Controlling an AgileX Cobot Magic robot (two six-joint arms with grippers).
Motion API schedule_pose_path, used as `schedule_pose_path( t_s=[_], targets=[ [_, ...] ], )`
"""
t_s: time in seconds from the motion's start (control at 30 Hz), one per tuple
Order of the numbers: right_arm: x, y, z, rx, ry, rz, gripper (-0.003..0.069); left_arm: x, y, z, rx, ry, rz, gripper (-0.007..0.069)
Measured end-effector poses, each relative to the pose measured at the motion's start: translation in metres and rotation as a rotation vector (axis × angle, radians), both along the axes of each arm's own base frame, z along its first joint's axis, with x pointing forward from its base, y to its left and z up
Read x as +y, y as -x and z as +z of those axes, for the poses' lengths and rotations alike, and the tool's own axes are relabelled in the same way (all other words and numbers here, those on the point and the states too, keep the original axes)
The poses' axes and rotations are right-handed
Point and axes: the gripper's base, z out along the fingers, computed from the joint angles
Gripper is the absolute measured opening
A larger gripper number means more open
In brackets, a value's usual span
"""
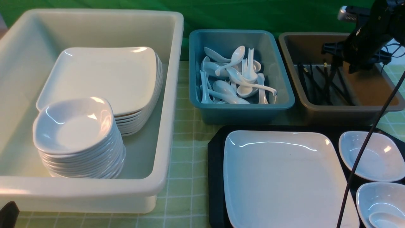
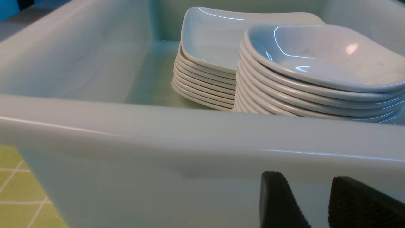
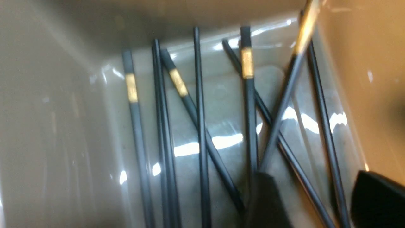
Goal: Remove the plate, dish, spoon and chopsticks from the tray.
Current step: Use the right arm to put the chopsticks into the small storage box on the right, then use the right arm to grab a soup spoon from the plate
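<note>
Over the brown plastic bin (image 1: pixel 332 109), the right gripper (image 3: pixel 316 180) hangs with jaws apart, apparently letting the thin black chopsticks (image 3: pixel 286 95) tumble in with their mates, while the large glossy white square plate (image 1: pixel 284 177) sits unclaimed on the black diamond-textured tray (image 1: pixel 215 177).

Lower right, the tray (image 1: pixel 216 177) bears the plate (image 1: pixel 281 177), with two small dishes (image 1: pixel 373 155) to its right. Behind it stands a spoon bin (image 1: pixel 240 112); right of that, a second bin (image 1: pixel 338 115) holds chopsticks (image 1: pixel 316 85). At left, a tub (image 1: pixel 95 193) holds stacked plates (image 1: pixel 104 76) behind stacked dishes (image 1: pixel 76 126).
</note>
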Motion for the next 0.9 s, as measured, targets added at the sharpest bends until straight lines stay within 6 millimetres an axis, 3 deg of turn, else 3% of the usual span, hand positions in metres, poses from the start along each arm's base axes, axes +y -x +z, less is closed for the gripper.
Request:
schedule_pose_path(
  t_s=[0.1,0.17,0.2,0.27,0.3,0.33,0.47,0.57,0.6,0.63,0.67,0.73,0.8,0.87,0.9],
  targets=[
    [-0.001,0.011,0.013,0.062,0.057,0.083,0.0353,0.000,0.000,0.000,0.000,0.000,0.000,0.0225],
    [-0.001,0.018,0.027,0.087,0.093,0.139,0.0289,0.000,0.000,0.000,0.000,0.000,0.000,0.0225],
    [-0.001,0.027,0.048,0.096,0.122,0.185,0.0200,0.000,0.000,0.000,0.000,0.000,0.000,0.0225],
    [-0.002,0.034,0.062,0.103,0.139,0.211,0.0128,0.000,0.000,0.000,0.000,0.000,0.000,0.0225],
    [-0.002,0.045,0.087,0.078,0.159,0.235,0.0055,0.000,0.000,0.000,0.000,0.000,0.000,0.0225],
    [-0.003,0.052,0.103,0.053,0.167,0.239,0.0034,0.000,0.000,0.000,0.000,0.000,0.000,0.0225],
    [-0.004,0.086,0.164,-0.066,0.189,0.243,0.0012,0.000,0.000,0.000,0.000,0.000,0.000,0.0225],
    [-0.005,0.116,0.192,-0.107,0.195,0.241,0.0012,0.000,0.000,0.000,0.000,0.000,0.000,0.0225],
    [-0.005,0.121,0.195,-0.109,0.196,0.240,0.0012,0.000,0.000,0.000,0.000,0.000,0.000,0.0225],
    [-0.005,0.143,0.204,-0.110,0.194,0.238,0.0013,0.000,0.000,0.000,0.000,0.000,0.000,0.0225],
    [-0.005,0.143,0.201,-0.098,0.192,0.239,0.0013,0.000,0.000,0.000,0.000,0.000,0.000,0.0225],
    [-0.007,0.186,0.202,-0.062,0.172,0.219,0.0020,0.000,0.000,0.000,0.000,0.000,0.000,0.0225],
    [-0.008,0.214,0.199,-0.039,0.161,0.201,0.0029,0.000,0.000,0.000,0.000,0.000,0.000,0.0225],
    [-0.009,0.235,0.190,-0.007,0.148,0.173,0.0035,0.000,0.000,0.000,0.000,0.000,0.000,0.0225],
    [-0.011,0.253,0.174,0.035,0.141,0.138,0.0038,0.000,0.000,0.000,0.000,0.000,0.000,0.0225]
  ],
)
